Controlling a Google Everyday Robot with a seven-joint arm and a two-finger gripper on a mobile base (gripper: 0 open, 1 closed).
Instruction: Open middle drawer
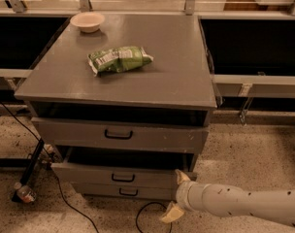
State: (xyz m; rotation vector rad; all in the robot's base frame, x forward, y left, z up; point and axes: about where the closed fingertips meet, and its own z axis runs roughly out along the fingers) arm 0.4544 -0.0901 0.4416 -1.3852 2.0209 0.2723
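The grey cabinet (pixel 152 89) has three drawers in its front. The middle drawer (pixel 89 174), with a small black bar handle (pixel 123 177), stands pulled out a little, with a dark gap above its front. The top drawer (pixel 79 134) sits above it and the slim bottom drawer (pixel 104 191) below. My gripper (pixel 175 194) is low at the right end of the middle drawer's front, on the white arm (pixel 244 205) that comes in from the right. Its tan fingers are spread, and the upper fingertip (pixel 182 176) is at the drawer's right corner. It holds nothing.
A green snack bag (pixel 119 58) and a pale bowl (pixel 88 21) lie on the cabinet top. A black cable (pixel 142 215) loops on the speckled floor below the drawers. A bottle (pixel 24 193) and a black stand leg (pixel 32 168) are at the left. Grey rails (pixel 256 85) run on the right.
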